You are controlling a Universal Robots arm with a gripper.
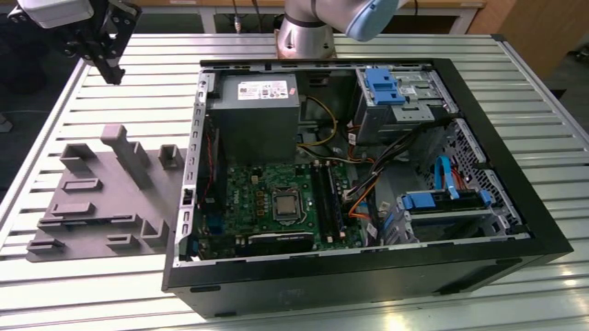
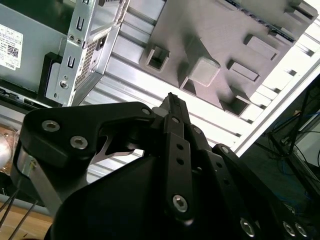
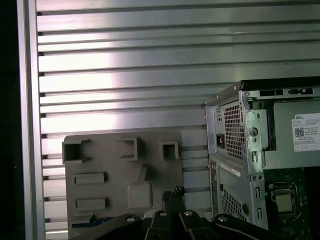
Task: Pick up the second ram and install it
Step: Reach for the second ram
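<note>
My gripper [image 1: 114,74] hangs high over the slatted table at the exterior view's upper left, beyond the far end of the light grey moulded tray [image 1: 138,165]. Its black fingers point down and sit shut together with nothing between them; both wrist views show the joined tips [image 2: 172,100] [image 3: 172,192] above the tray. A long thin dark strip, the second ram [image 1: 90,220], stands on its long edge in a slot at the tray's near end, well away from the gripper. It shows as a dark edge with bluish flecks in both wrist views [image 2: 260,19] [image 3: 92,219].
An open computer case [image 1: 515,227] lies on the table at the tray's right in the exterior view. Inside are the green motherboard [image 1: 248,200], long black slot rails [image 1: 324,200], a grey power supply [image 1: 253,110], blue drive brackets [image 1: 382,86] and loose cables. The arm's base [image 1: 304,34] stands behind.
</note>
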